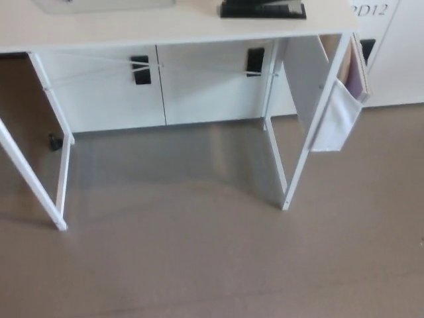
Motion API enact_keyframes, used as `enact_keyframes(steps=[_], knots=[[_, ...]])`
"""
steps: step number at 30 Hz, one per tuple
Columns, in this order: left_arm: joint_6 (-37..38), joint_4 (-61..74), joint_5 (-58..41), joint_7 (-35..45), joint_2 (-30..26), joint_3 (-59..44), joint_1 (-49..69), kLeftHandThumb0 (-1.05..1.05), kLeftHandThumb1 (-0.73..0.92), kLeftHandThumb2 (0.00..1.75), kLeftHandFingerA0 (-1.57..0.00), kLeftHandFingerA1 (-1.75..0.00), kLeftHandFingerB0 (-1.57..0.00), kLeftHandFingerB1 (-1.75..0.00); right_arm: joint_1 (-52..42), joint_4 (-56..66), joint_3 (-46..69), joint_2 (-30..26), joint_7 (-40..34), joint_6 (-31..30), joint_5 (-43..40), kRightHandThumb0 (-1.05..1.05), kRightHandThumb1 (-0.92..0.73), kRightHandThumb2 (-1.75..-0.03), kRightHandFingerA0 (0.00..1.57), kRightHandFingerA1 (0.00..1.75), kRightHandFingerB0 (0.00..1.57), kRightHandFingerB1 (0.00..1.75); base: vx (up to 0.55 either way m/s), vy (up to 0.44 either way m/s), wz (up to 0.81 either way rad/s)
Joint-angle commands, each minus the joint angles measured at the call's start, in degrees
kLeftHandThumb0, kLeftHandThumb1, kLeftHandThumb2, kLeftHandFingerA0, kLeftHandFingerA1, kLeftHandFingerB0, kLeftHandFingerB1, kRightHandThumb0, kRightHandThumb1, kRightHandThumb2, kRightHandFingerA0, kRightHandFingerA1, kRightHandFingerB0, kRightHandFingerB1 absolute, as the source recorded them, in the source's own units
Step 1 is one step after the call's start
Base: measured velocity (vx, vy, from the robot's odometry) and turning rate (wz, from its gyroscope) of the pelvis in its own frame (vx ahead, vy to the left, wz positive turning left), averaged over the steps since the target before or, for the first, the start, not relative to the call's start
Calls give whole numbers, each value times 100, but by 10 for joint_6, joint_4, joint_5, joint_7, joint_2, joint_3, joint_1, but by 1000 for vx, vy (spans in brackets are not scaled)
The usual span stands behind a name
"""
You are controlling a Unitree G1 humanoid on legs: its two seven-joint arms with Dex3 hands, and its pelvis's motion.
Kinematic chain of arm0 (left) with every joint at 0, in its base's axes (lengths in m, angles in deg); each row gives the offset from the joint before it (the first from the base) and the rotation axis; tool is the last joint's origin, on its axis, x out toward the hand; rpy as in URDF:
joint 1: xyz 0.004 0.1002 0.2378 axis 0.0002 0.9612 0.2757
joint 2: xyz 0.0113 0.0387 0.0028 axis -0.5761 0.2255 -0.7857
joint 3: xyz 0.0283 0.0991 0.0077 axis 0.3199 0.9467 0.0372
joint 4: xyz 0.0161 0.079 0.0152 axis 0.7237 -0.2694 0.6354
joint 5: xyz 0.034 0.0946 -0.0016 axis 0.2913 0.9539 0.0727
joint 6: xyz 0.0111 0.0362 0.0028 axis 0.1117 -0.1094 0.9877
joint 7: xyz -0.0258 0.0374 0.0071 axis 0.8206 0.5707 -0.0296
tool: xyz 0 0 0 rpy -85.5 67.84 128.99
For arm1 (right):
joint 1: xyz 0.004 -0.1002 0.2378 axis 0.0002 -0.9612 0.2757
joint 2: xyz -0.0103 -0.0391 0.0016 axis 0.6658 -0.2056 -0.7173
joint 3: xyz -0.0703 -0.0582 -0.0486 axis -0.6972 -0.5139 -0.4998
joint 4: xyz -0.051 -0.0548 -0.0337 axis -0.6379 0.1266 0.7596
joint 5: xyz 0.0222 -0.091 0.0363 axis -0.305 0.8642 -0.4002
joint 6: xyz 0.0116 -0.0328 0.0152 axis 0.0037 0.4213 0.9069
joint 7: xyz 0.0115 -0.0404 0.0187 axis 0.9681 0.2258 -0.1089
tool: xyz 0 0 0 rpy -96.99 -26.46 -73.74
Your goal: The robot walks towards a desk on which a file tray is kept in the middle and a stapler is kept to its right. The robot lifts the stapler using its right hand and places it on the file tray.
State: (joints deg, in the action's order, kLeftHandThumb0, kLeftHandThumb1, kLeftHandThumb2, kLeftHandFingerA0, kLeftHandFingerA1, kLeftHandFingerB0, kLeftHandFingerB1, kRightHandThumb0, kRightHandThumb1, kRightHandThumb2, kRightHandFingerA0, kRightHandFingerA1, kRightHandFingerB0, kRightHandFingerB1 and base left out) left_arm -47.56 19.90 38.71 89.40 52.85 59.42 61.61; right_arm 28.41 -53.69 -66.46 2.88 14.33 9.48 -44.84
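Since neither hand is shown (so the fingers' state cannot be told), the flat black object taken for the stapler (263, 9) is seen lying crosswise on the white desk (185, 28) ahead, right of the pale grey file tray (106, 5), on the right arm's side.

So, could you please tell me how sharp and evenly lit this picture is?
Head view: mildly soft throughout; even light, no harsh glare; faint sheen on the floor beneath the desk; the black object on it is cropped at the top.
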Motion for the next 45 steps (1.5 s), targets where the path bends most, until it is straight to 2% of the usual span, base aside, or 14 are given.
enact_keyframes(steps=[1,5,6,7,11,12,16,17,22,23,28,36,37,45], knots=[[5,6,-5,6,-9,0,6,-49,62,58,-55,-47,-48,-38,7,-21,-5,-8,-1,25,6,-70,-54,-88,32,52,5,30,389,-81,27],[7,7,-2,3,-10,4,7,-51,61,58,-54,-46,-48,-38,10,-34,-11,-10,-1,37,6,-70,-54,-90,32,52,4,31,402,-113,9],[8,6,-1,4,-10,5,7,-52,49,87,-48,-59,-36,-50,8,-37,-7,-9,2,45,1,-66,-66,-61,51,47,11,23,383,-112,32],[8,2,0,4,-11,5,5,-51,48,86,-49,-60,-38,-51,7,-40,-2,-5,1,54,-5,-71,-55,-89,58,63,6,31,373,-109,8],[8,-3,4,-1,-12,10,-2,-52,49,87,-48,-59,-38,-51,8,-39,-3,-2,-7,52,-5,-65,-66,-60,38,40,10,28,258,-22,-2],[8,2,3,0,-12,11,-1,-51,49,87,-49,-60,-37,-51,11,-43,-8,-4,-12,51,1,-68,-54,-86,45,56,7,33,169,61,-14],[10,11,0,6,-13,11,5,-51,49,87,-48,-60,-37,-51,11,-41,-11,-7,-13,46,4,-73,-57,-86,50,60,8,33,158,158,-17],[6,15,0,6,-15,12,5,-50,63,59,-51,-47,-46,-38,14,-43,-8,-2,-18,42,0,-72,-55,-85,43,56,8,36,210,240,-13],[4,12,-3,1,-12,8,2,-51,49,86,-49,-60,-38,-51,19,-52,-3,1,-11,55,-7,-64,-65,-59,47,45,11,27,239,258,-16],[4,12,-4,0,-11,8,1,-51,49,87,-49,-60,-38,-51,25,-56,4,2,-6,47,-16,-72,-53,-84,40,54,8,36,150,167,-1],[7,7,1,1,-13,12,-1,-52,50,87,-47,-58,-38,-51,31,-62,4,2,-6,52,-12,-61,-63,-59,39,38,13,27,102,116,5],[7,2,-3,-1,-12,12,-3,-51,62,59,-52,-46,-46,-38,28,-55,6,-1,1,44,-12,-66,-51,-84,36,53,6,37,124,-49,4],[8,1,-2,1,-12,12,-1,-51,63,59,-52,-46,-45,-38,29,-58,1,-3,-4,46,-5,-62,-63,-60,44,40,12,27,143,-101,-9],[12,-14,-5,-4,-9,10,-1,-51,50,87,-48,-59,-36,-50,23,-44,1,-2,-2,41,-7,-66,-65,-59,38,40,10,29,74,40,-8]])
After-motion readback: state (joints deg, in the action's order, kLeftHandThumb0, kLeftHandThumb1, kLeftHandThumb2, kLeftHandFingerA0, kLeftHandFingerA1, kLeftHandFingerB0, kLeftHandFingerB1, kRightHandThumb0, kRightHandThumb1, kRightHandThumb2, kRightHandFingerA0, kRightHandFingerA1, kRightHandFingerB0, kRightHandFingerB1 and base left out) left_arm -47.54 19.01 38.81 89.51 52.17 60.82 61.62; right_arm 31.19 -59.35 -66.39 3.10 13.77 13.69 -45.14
